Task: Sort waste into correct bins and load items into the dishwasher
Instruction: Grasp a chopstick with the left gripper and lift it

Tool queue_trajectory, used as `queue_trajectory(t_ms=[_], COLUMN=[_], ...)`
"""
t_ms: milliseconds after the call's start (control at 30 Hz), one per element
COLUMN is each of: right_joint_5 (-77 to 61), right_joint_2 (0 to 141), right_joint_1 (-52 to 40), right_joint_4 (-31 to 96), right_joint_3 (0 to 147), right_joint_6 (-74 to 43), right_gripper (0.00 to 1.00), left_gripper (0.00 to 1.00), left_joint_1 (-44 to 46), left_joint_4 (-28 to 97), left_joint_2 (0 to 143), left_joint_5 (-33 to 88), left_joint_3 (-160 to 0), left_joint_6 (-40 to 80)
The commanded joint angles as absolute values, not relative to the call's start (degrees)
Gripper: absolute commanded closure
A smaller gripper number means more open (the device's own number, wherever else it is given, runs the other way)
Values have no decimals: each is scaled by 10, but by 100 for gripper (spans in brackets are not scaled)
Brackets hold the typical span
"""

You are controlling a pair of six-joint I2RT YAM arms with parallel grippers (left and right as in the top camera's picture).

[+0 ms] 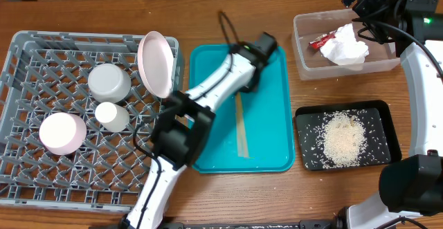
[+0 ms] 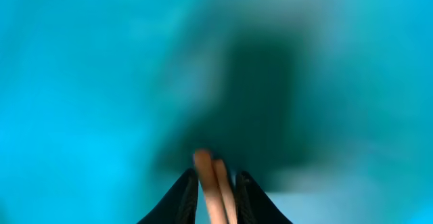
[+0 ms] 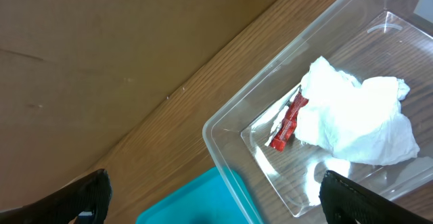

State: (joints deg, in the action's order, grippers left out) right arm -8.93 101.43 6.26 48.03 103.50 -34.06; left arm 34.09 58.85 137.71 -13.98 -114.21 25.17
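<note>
The likely failure is a dropped stick. The thin chopsticks [image 1: 242,132] lie flat on the teal tray [image 1: 273,111], beside the grey dish rack [image 1: 28,173], and your hold sits near their far end. One may slip free or the pair may splay when lifted.

Your left tool [image 2: 215,180] is down on the tray, its dark jaws narrowed on either side of both sticks. Whether they pinch yet cannot be told.

Your right tool [image 3: 216,200] hangs wide open and empty above the clear tub [image 3: 230,149], which holds the napkin [image 3: 358,126] and wrapper [image 3: 287,122].
</note>
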Motion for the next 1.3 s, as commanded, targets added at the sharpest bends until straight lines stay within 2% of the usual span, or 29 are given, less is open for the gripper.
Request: queue_trajectory(t_ms=[0,133,233,333,367,400,467,633,767,867,1033,1267], right_joint_5=[-84,-84,-84,-84,-84,-84,-84,-84,-84,-84,-84,-84], right_joint_2=[1011,1011,1011,1011,1011,1011,1011,1011,1011,1011,1011,1011], right_joint_1=[61,61,61,61,61,61,61,61,61,61,61,61], right_joint_4=[478,478,478,478,478,478,478,478,478,478,478,478], right_joint_3=[1043,1043,1043,1043,1043,1043,1043,1043,1043,1043,1043,1043], right_joint_6=[-336,-336,-336,-336,-336,-336,-336,-336,-336,-336,-336,-336], right_gripper=[0,0,0,0,0,0,0,0,0,0,0,0], left_gripper=[78,76,69,50,36,28,25,29,35,43,49,65], left_joint_1=[307,283,273,270,270,270,270,270,274,278,283,283], left_joint_4=[615,658,699,747,764,779,807,869,884,854,769,717], left_joint_2=[1397,1397,1397,1397,1397,1397,1397,1398,1398,1398,1398,1398], left_joint_5=[-150,-150,-150,-145,-138,-130,-100,-1,19,39,77,75], left_joint_3=[-1160,-1221,-1277,-1327,-1341,-1351,-1363,-1347,-1300,-1249,-1161,-1122], left_joint_6=[261,257,257,257,257,258,258,265,303,328,338,380])
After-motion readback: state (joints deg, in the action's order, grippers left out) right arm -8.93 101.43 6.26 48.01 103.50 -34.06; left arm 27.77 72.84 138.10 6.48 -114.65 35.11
